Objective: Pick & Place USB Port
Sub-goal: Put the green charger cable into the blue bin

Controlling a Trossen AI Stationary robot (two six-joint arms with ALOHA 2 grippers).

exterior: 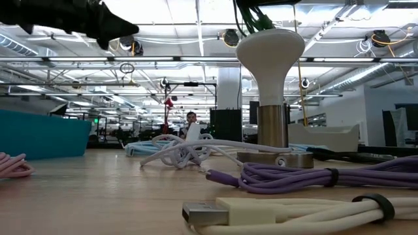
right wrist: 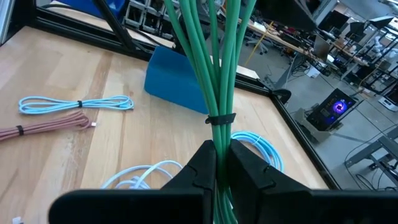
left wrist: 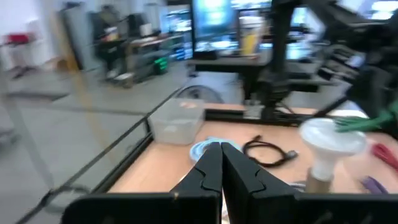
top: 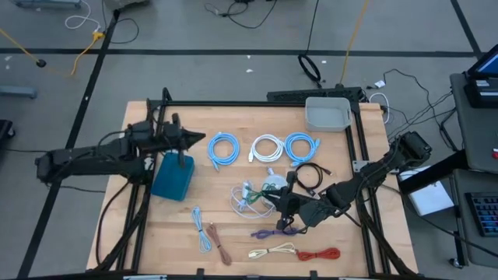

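Right up against the right wrist camera, the green cable is pinched in the right gripper, lifted in the high view's lower middle over the white lamp. I'd keep that grip firm and carry high, clear of the lamp, toward the teal bin; the left gripper is moving, closed, just past its far right corner

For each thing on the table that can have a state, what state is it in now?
Green cable: bundled with a tie, lifted, held by the right gripper.
Right gripper: fingers shut on the green cable.
Left gripper: fingers shut, holding nothing, above the table.
Blue bin: on the table, sitting flat; contents not visible.
Grey bin: upright at the table's far edge.
Purple cable: tied, lying on the table.
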